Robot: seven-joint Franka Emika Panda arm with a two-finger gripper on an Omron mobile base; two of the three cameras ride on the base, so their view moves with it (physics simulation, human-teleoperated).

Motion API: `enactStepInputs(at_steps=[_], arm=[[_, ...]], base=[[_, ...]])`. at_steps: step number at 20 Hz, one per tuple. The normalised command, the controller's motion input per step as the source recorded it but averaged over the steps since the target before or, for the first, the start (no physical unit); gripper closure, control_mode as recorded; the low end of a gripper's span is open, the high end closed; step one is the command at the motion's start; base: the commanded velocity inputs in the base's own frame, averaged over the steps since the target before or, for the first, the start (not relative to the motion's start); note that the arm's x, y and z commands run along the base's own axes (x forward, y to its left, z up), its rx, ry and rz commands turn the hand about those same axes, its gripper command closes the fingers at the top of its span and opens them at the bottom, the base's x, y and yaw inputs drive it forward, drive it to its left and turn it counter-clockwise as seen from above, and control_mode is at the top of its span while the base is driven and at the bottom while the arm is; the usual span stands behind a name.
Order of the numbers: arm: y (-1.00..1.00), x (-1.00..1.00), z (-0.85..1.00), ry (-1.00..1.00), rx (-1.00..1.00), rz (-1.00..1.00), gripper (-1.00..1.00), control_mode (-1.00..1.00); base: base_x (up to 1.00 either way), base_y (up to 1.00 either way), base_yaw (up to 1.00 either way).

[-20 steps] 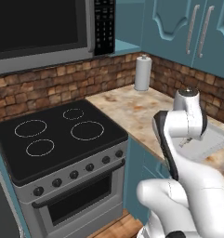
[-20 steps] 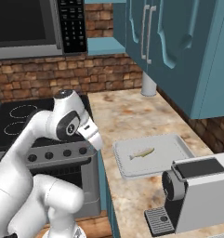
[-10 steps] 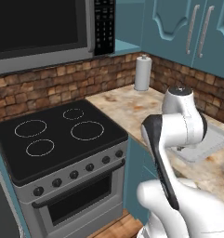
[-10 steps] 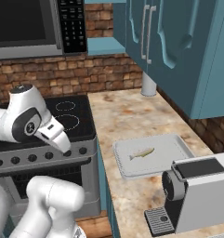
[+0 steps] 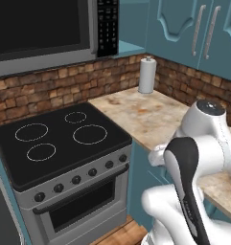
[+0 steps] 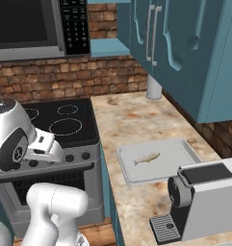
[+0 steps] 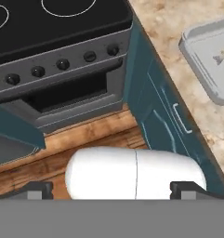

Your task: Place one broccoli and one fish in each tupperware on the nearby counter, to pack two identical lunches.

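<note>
Here, moving left to right across the right base view, a black stovetop (image 6: pixel 59 122) sits at about nine o'clock, with its row of oven knobs (image 6: pixel 83 155) facing the robot. The white arm hangs low in front of the oven. Next comes the bench (image 6: pixel 132 120), a beige mottled stone top over teal cabinets, running from the back at twelve o'clock down toward five o'clock. On it, at about four o'clock, lies the tupperware (image 6: pixel 182 146), a shallow pale grey tray. One fish (image 6: pixel 146 158) rests inside it, slightly left of the tray's middle. Just beyond, at five o'clock, stands a coffee machine (image 6: pixel 204 202), near the tray's front edge. A paper towel roll (image 6: pixel 154 86) stands far back at one o'clock.

In the hand view, the hand (image 7: pixel 112 189) points down toward the wooden floor (image 7: pixel 99 137) by the oven, its two dark tips spread wide apart with nothing between them. The tray shows at two o'clock there.

As a judgement, the task is at an early stage: one fish is packed, no broccoli is in the tray, and a second tray cannot be seen from here.
</note>
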Motion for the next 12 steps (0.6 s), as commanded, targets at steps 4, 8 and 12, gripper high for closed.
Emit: enactStepInputs(at_steps=[4,8,12], arm=[[0.27,-0.45,0.64,-0.01,-0.1,0.41,-1.0,-1.0],[-0.01,-0.55,0.05,-0.02,-0.08,0.16,-1.0,-1.0],[0.0,0.0,0.0,0.0,0.0,0.0,-1.0,1.0]], base=[[0.0,0.0,0.0],[0.0,0.0,0.0],[-0.55,-0.37,-0.1]])
